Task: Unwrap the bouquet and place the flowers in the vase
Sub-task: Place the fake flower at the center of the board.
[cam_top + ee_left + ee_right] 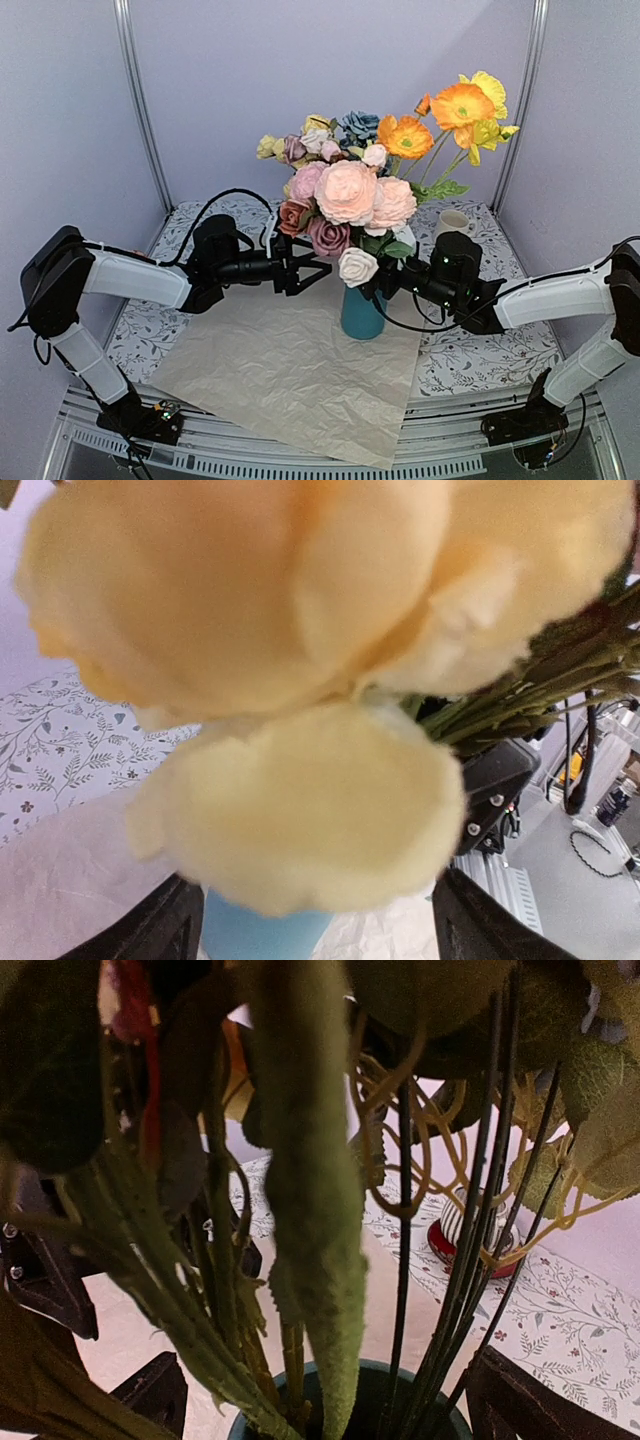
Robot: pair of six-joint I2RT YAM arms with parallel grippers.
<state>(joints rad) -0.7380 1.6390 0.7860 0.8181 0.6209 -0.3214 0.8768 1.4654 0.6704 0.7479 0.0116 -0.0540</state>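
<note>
Flanking the vase [362, 315], the left claw [312, 268] and right claw [382, 288] are held spread wide, nothing pinched. The flowers [347, 192] are stood in that vase, which is set on unfolded paper [290, 375] on the worktop [495, 352].

Table [490, 352]: covered in white cloth printed with grey leaf-and-sprig pattern; slotted metal rail along near edge.

Paper sheet [290, 370]: large, crinkled, pale cream-peach; spread flat over centre of cloth, near corner overhanging rail.

Vase [362, 315]: teal, upright, standing on far right part of paper sheet.

Mug [452, 222]: cream, upright on bare cloth, back right, apart from paper sheet.

Striped cup [468, 1228]: red base, on cloth beyond vase; partly hidden by stems.
</note>
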